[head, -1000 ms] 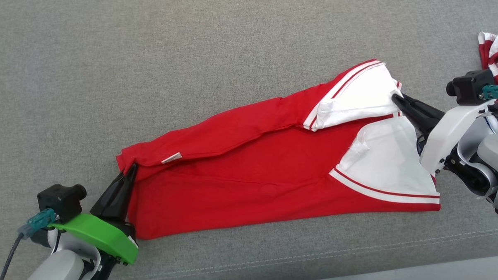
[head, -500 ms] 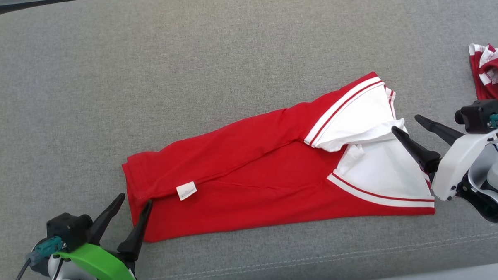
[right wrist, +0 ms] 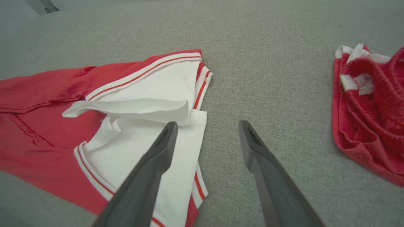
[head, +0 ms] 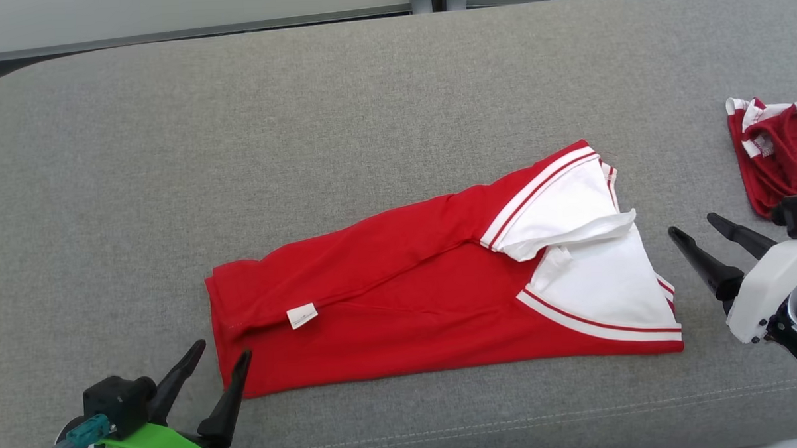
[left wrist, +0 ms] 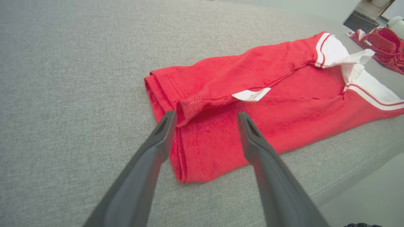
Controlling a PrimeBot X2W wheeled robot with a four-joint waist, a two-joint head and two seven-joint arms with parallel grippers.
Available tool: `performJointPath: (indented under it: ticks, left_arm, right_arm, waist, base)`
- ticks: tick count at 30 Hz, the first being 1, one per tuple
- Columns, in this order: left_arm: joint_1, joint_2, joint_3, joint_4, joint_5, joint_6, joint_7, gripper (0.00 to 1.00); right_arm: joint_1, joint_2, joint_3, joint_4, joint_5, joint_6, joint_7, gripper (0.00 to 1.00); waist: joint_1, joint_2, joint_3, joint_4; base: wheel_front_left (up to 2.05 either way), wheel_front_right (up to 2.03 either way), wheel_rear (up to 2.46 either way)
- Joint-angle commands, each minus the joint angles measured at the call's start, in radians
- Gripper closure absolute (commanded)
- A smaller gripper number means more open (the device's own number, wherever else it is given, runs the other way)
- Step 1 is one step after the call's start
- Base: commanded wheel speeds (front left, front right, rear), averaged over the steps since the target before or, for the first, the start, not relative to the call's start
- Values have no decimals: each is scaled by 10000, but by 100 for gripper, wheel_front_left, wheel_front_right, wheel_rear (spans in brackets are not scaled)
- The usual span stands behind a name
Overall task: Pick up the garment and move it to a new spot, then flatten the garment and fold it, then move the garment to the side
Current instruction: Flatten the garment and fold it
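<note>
The garment (head: 401, 297) is a red top with white, red-striped panels at its right end, lying folded lengthwise on the grey cushion. A white label (head: 301, 315) shows near its left end. My left gripper (head: 221, 349) stands open just off the garment's (left wrist: 252, 104) lower left corner, nothing between its fingers (left wrist: 157, 138). My right gripper (head: 693, 223) is open too, a little right of the white panels (right wrist: 151, 126), apart from the cloth.
A second red and white garment (head: 770, 148) lies crumpled at the far right, close behind my right gripper. The grey cushion (head: 237, 157) stretches bare to the back and left. Its front seam (head: 577, 410) runs near the bottom edge.
Both grippers opened, let go of the garment and drew back from its ends. The folded top layer settled onto the cloth. The camera tilted, shifting the scene down.
</note>
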Motion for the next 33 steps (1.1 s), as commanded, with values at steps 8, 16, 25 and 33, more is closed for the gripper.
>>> performJointPath:
  ticks: [8, 16, 25, 33]
  left_arm:
    - [318, -835, 872, -966, 357, 1034, -87, 0]
    - [738, -1560, 1360, -1781, 970, 1761, -87, 0]
    - [342, -1628, 1524, -1843, 1289, 2016, -79, 0]
    - [-51, -1617, 1790, -1300, 1171, 2072, -68, 0]
  right_arm:
    - [211, 349, -748, 793, 886, -13, 48, 0]
    - [-371, 1896, -1379, 3298, 1554, -8, 1019, 0]
    - [-1061, 3340, -1397, 5654, 1325, -8, 1678, 0]
    - [-1027, 3666, -1274, 6218, 1164, -8, 1875, 0]
  waist:
    - [0, 0, -792, 342]
    - [0, 0, -1104, 884]
    - [0, 0, -958, 1473]
    - [0, 0, -897, 1615]
  base:
    - [0, 0, 0]
    - [0, 0, 0]
    - [0, 0, 0]
    - [0, 0, 0]
